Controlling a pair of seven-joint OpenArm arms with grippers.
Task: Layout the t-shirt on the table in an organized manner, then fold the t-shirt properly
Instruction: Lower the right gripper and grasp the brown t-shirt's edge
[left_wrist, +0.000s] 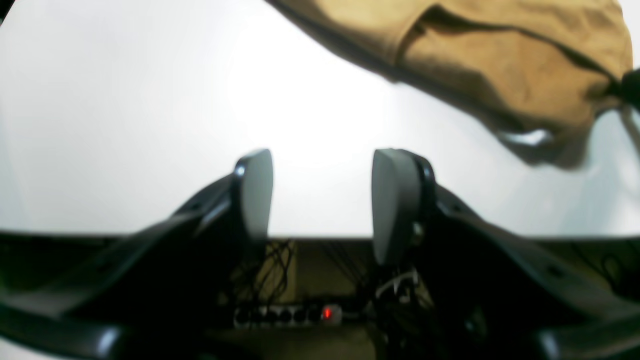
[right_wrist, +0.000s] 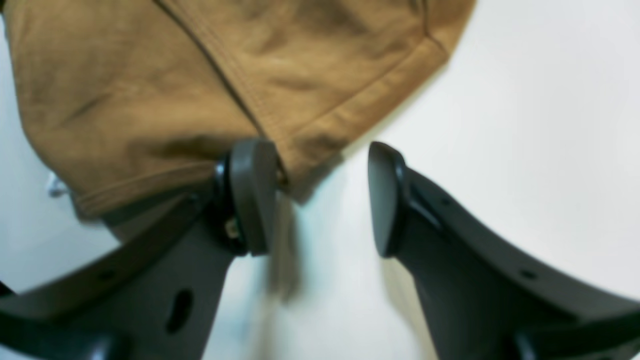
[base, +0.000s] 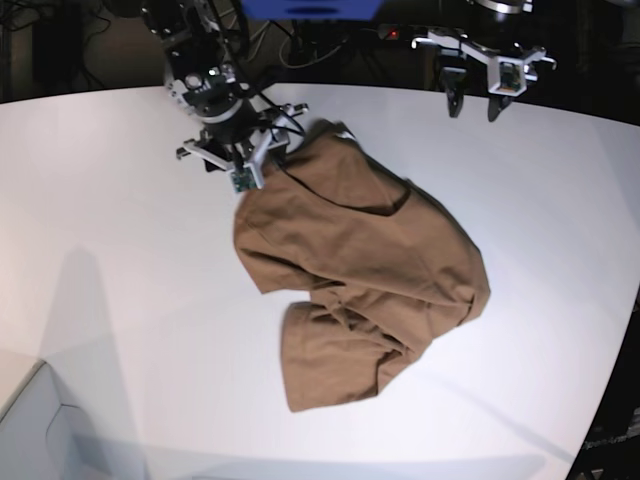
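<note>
The brown t-shirt (base: 360, 260) lies crumpled in the middle of the white table (base: 120, 250), bunched and partly doubled over. My right gripper (right_wrist: 322, 155) stands open at the shirt's far-left hem corner (right_wrist: 310, 145). One finger (right_wrist: 252, 195) touches the fabric edge, and mostly bare table shows between the jaws. In the base view this right gripper (base: 262, 150) sits at the shirt's upper left. My left gripper (left_wrist: 322, 170) hangs open over the table's far edge, apart from the t-shirt (left_wrist: 500, 65), with nothing between its fingers. It appears at the upper right as the left gripper (base: 475, 105).
A power strip (left_wrist: 287, 315) with a red light and tangled cables lies on the dark floor beyond the table's curved far edge (left_wrist: 320, 236). A small white tag (right_wrist: 55, 187) peeks out at the shirt's edge. White tabletop stretches left and in front of the shirt.
</note>
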